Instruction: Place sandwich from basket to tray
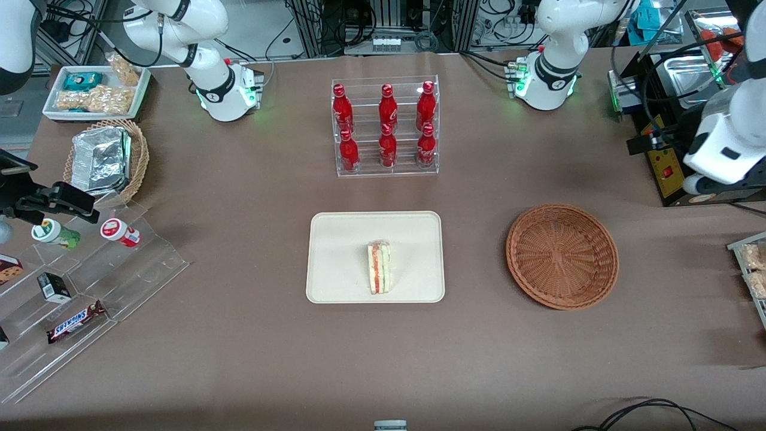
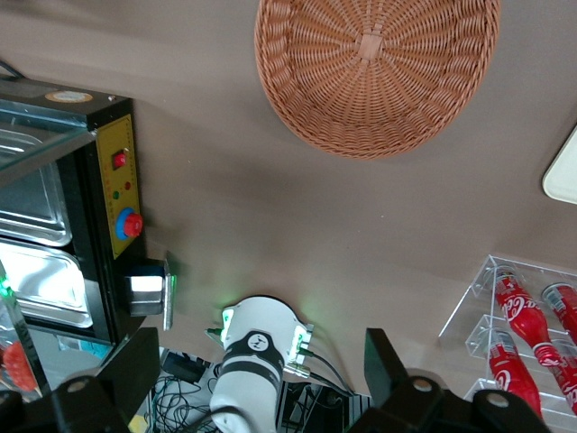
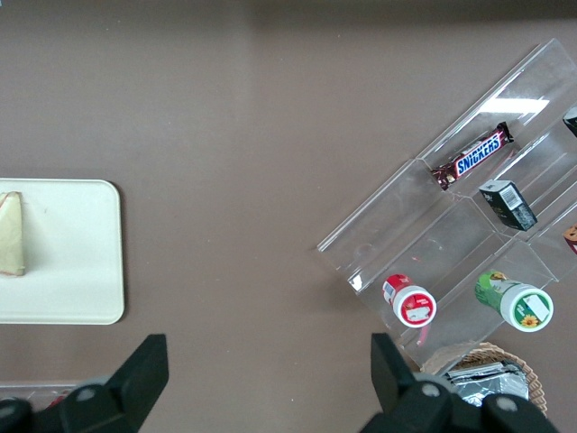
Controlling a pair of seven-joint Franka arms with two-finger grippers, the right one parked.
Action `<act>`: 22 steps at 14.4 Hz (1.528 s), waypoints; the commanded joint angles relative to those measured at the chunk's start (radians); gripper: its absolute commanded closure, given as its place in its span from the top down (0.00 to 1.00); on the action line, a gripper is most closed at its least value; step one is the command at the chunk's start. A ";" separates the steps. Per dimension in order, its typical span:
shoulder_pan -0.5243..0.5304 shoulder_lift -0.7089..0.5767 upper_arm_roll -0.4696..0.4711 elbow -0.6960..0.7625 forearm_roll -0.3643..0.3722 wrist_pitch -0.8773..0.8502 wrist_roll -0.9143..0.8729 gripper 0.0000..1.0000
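Note:
The sandwich (image 1: 379, 266), a white-bread wedge with red and green filling, lies on the cream tray (image 1: 335, 239) in the middle of the table; the right wrist view shows its edge (image 3: 11, 234) on that tray (image 3: 81, 253). The reddish-brown basket (image 1: 562, 255) beside the tray, toward the working arm's end, holds nothing. My gripper (image 2: 261, 370) hangs open and empty high above the table, apart from the basket (image 2: 379, 63) and farther from the front camera than it. A corner of the tray (image 2: 563, 171) shows in the left wrist view.
A clear rack of red bottles (image 1: 386, 126) stands farther from the front camera than the tray. A black machine with a yellow panel (image 1: 664, 161) sits at the working arm's end. A stepped acrylic shelf with snacks (image 1: 90, 281) and a tan basket of foil packets (image 1: 108, 158) lie toward the parked arm's end.

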 commanded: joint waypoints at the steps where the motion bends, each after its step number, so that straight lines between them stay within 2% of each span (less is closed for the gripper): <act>1: 0.044 -0.052 -0.006 -0.020 -0.001 0.020 0.074 1.00; 3: -0.018 -0.046 0.036 0.005 0.014 0.025 0.071 1.00; 5: -0.217 -0.056 0.252 0.006 0.014 0.039 0.070 1.00; 6: -0.244 -0.061 0.265 0.006 0.014 0.062 0.061 1.00; 9: -0.241 -0.105 0.210 -0.013 0.014 0.126 0.056 1.00; 12: -0.161 -0.144 0.127 -0.041 0.010 0.116 0.048 1.00; 14: -0.149 -0.142 0.122 -0.033 0.008 0.088 0.044 1.00; 17: -0.123 -0.142 0.129 -0.029 -0.073 0.080 0.055 1.00; 22: -0.123 -0.145 0.129 -0.038 -0.072 0.138 0.053 1.00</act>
